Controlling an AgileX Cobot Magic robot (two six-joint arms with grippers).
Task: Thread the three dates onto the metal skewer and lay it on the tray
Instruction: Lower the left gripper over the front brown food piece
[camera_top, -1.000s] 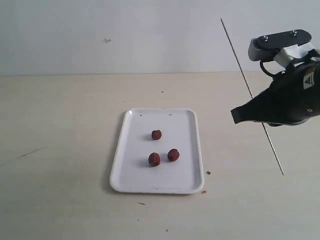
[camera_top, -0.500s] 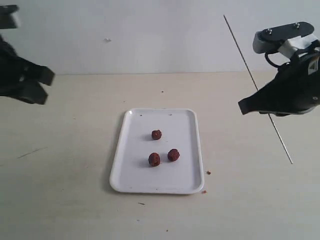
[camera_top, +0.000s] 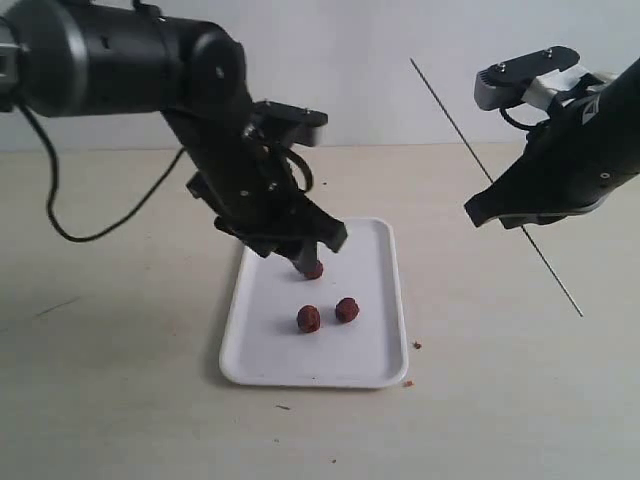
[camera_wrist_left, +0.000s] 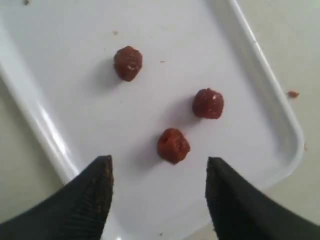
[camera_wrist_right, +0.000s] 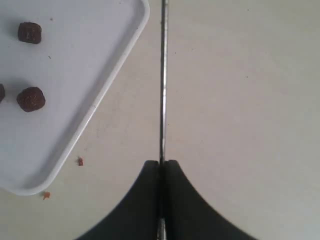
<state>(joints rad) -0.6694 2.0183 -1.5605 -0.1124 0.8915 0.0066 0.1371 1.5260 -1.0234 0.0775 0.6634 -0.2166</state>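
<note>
So, first step only: picking up a date for threading, nothing on the metal skewer yet. All three dates lie loose on the tray, two close together on the near side, one alone further back.

The left gripper hangs over the tray with jaws wide apart and nothing between them. In the left wrist view one date of the pair sits roughly in line with the gap, just beyond the fingertips. In the exterior view the tip overlaps the far date, so height above the tray is hard to tell; no contact seen.

The right gripper has jaws pressed together on the skewer, clamped partway along it. The rod is held in the air at a slant to the right of the tray, over the table, with its upper end leaning left toward the wall.

Next move, as I judge it: lower the left gripper straight over that date, centre it and close gently, since it is small, round and likely to roll. Then lift it and meet the skewer tip; the right arm must present a free end.

Versus a second ago: the left arm was out of view, half a second ago it sat at the left edge, and now it is over the tray. The right arm has shifted slightly with the skewer. Dates and tray have not moved
</note>
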